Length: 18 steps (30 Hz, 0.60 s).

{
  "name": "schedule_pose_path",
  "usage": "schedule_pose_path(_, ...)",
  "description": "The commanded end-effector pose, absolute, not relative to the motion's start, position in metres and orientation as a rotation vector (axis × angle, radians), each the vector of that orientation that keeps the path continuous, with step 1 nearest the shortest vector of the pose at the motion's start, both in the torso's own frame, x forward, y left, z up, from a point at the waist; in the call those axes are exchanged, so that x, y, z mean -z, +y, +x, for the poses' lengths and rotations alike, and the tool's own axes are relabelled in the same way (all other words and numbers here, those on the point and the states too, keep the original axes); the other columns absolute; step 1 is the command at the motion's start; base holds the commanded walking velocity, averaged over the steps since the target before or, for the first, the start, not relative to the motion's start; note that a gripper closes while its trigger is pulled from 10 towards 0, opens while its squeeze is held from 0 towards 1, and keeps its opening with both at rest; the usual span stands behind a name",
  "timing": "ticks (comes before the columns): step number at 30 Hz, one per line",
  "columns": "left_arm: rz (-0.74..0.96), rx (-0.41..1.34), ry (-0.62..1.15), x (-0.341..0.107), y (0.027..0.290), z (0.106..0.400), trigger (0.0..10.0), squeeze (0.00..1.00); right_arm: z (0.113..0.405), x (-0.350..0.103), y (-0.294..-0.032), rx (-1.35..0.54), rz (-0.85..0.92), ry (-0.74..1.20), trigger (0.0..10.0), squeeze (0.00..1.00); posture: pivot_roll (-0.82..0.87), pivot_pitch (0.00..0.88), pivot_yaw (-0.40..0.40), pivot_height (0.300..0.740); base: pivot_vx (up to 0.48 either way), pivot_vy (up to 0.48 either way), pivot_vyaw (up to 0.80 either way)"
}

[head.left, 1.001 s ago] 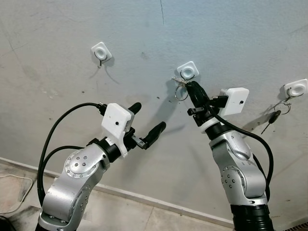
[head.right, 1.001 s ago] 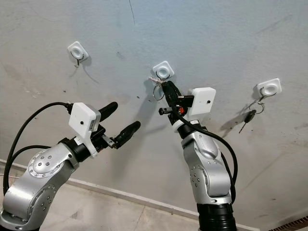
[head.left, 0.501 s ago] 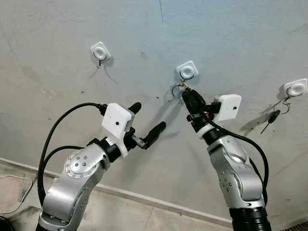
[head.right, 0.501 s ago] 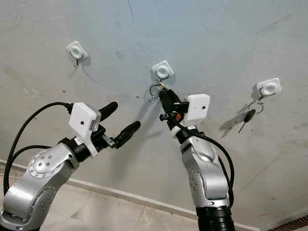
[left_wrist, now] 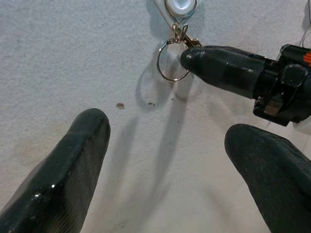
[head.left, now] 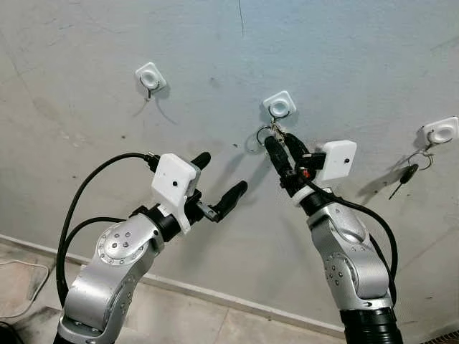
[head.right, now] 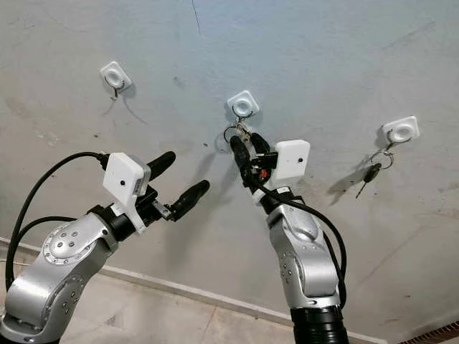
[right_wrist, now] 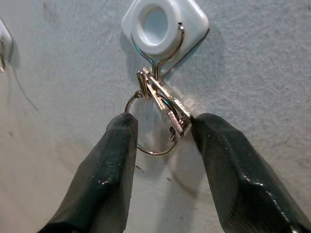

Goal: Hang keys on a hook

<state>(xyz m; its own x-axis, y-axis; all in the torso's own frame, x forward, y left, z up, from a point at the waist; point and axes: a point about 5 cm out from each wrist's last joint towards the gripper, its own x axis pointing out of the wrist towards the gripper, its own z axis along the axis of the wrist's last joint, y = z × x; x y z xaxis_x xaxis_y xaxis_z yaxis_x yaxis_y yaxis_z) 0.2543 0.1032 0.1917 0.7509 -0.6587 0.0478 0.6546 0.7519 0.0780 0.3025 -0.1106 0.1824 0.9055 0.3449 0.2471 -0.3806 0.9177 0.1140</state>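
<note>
Right gripper (head.left: 281,141) is up at the wall, fingers parted, tips straddling the keys (right_wrist: 163,104) from either side. From its wrist camera, one finger (right_wrist: 104,165) sits against the edge of the key ring (right_wrist: 150,141) and the other finger (right_wrist: 233,165) is just beside the silver key blades, and whether either tip truly presses the metal can't be made out. And the keys are on: they hang from the wire loop of the middle hook (head.left: 279,105), a white square pad with a round centre, directly above the fingertips. The ring dangles beside and behind the blades, a little off the grey wall (head.left: 215,43).

Over to the left gripper (head.left: 224,180), held out short of the wall and well apart from the right one, its fingers spread wide with nothing between them. Its wrist camera looks between its two blurred black tips at the ring (left_wrist: 172,60) and at one black finger of the right gripper (left_wrist: 218,68) touching that ring just under the hook.

Further out beyond the left gripper, another white hook (head.left: 150,75) sits bare on the wall. Out past the right gripper's far side, a third hook (head.left: 439,132) carries a dark-headed key (head.left: 404,175) on its own ring
</note>
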Motion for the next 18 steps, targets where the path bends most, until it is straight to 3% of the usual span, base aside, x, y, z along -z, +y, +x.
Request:
schedule_pose_path(1, 0.065, 0.723, -0.086, -0.194, 0.101, 0.254, 10.0, 0.0, 0.302, -0.19, -0.12, -0.324, 0.103, -0.267, 10.0, 1.0, 0.25, 0.012, -0.068, 0.74, 0.0, 0.0, 0.0)
schedule_pose_path(18, 0.06, 0.732, -0.086, -0.187, 0.099, 0.257, 10.0, 0.0, 0.27, -0.169, -0.136, -0.288, 0.01, -0.203, 10.0, 1.0, 0.2, 0.0, -0.075, 0.74, 0.0, 0.0, 0.0)
